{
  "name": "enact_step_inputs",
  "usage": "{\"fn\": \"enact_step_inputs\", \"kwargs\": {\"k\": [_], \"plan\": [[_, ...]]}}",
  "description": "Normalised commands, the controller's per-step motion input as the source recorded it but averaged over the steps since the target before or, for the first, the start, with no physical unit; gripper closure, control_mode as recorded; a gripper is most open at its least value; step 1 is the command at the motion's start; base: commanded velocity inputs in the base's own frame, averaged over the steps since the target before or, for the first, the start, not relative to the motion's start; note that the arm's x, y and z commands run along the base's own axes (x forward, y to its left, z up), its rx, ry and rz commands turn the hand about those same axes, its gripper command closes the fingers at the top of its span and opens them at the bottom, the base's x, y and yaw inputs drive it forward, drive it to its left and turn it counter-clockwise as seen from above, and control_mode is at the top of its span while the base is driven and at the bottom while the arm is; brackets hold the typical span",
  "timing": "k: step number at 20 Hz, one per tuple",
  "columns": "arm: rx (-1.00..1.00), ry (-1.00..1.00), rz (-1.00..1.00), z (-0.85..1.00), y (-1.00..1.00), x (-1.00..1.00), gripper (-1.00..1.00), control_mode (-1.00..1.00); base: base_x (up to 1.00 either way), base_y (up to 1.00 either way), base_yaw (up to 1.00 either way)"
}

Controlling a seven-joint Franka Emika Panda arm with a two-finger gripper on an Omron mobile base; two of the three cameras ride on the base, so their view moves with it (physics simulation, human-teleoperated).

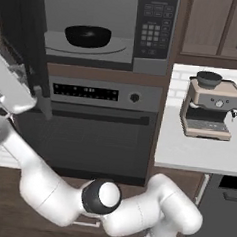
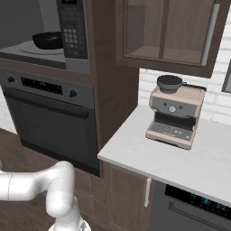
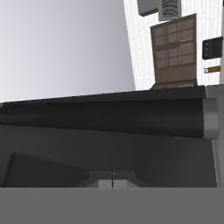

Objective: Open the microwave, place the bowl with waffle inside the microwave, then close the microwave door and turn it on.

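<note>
The bowl with waffle [image 1: 87, 36] sat on the turntable inside the microwave [image 1: 155, 30], so you'd finished placing it. The microwave door [image 1: 25, 44] stood open, swung left; closing and starting remained. Your hand [image 3: 112, 175] was shut, empty, close against the door. The coffee machine [image 1: 209, 104] waited on the bench [image 1: 198, 153].

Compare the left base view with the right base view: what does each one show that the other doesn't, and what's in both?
Left base view alone: the microwave door swung open at the left, with the robot's hand against its edge.

Right base view alone: the handle of the glass-front wall cabinet above the counter.

Both: the microwave with the bowl on its turntable, the oven below, and the coffee machine on the white counter. The waffle can't be made out in either.
</note>
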Motion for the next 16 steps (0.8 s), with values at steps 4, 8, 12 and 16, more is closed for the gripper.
{"fn": "enact_step_inputs", "kwargs": {"k": [4,8,12,16], "plan": [[0.61,0.00,0.04,0.69,-1.00,-0.41,1.00,-1.00,0.00,0.00,0.00],[0.57,0.00,0.07,0.45,-1.00,-0.30,1.00,-1.00,0.00,0.00,0.00],[0.53,0.00,0.08,0.00,-1.00,-0.01,1.00,-1.00,0.00,0.00,0.00],[0.49,0.01,0.11,0.06,-1.00,0.13,1.00,-1.00,0.00,0.00,0.00]]}}
